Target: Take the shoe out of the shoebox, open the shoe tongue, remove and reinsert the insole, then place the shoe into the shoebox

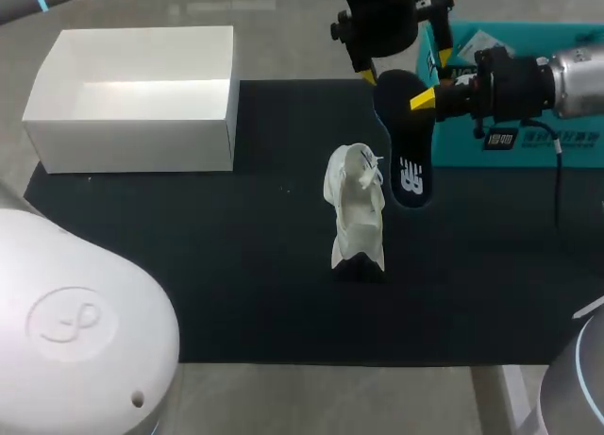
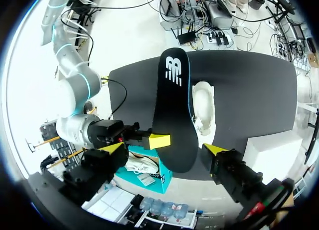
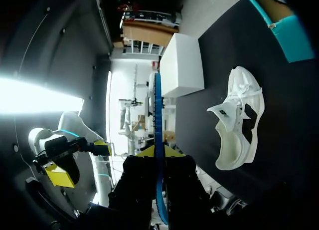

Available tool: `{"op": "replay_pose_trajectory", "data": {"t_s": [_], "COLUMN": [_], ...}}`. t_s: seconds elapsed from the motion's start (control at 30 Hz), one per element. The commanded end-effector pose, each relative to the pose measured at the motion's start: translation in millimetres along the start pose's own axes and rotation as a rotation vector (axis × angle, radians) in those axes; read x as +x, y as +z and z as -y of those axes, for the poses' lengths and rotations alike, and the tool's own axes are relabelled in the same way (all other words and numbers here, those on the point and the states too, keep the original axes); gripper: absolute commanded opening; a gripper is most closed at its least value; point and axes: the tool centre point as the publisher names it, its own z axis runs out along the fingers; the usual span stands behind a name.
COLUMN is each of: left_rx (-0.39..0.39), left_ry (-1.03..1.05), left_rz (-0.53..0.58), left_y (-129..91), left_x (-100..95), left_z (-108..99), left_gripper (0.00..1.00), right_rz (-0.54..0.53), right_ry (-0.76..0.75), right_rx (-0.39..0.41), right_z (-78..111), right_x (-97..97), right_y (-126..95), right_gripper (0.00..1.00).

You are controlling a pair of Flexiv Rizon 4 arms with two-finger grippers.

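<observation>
Shoe (image 1: 357, 209) out on desk (image 1: 236, 293); insole (image 1: 406, 142) removed, pinched in my right end effector (image 1: 425, 97); left end effector (image 2: 164, 149) open. Reinsertion, boxing pending.

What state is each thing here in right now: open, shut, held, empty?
insole: out of the shoe, held in the air
shoe: on the black mat, insole out
white box: open, empty
teal box: open, another shoe inside
right gripper: shut on the insole
left gripper: open, either side of the insole

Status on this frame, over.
Left gripper open near insole. Right gripper shut on insole, clear of shoe. Shoe on black mat. Nothing between insole and shoe.
</observation>
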Motion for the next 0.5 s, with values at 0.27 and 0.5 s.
{"op": "replay_pose_trajectory", "data": {"t_s": [0.27, 0.5], "left_rx": [0.011, 0.013], "left_ry": [0.035, 0.042], "left_rz": [-0.140, -0.137], "left_y": [2.9, 1.7], "left_x": [-12.8, -13.1], "left_z": [-7.5, -7.6], "left_gripper": [1.00, 1.00], "right_rz": [-0.008, -0.010], "right_ry": [0.002, 0.005], "right_rx": [-0.017, -0.017], "right_z": [-9.7, -10.1], "right_x": [-4.2, -4.2], "right_y": [2.1, 0.0], "right_gripper": [0.00, 0.00]}}
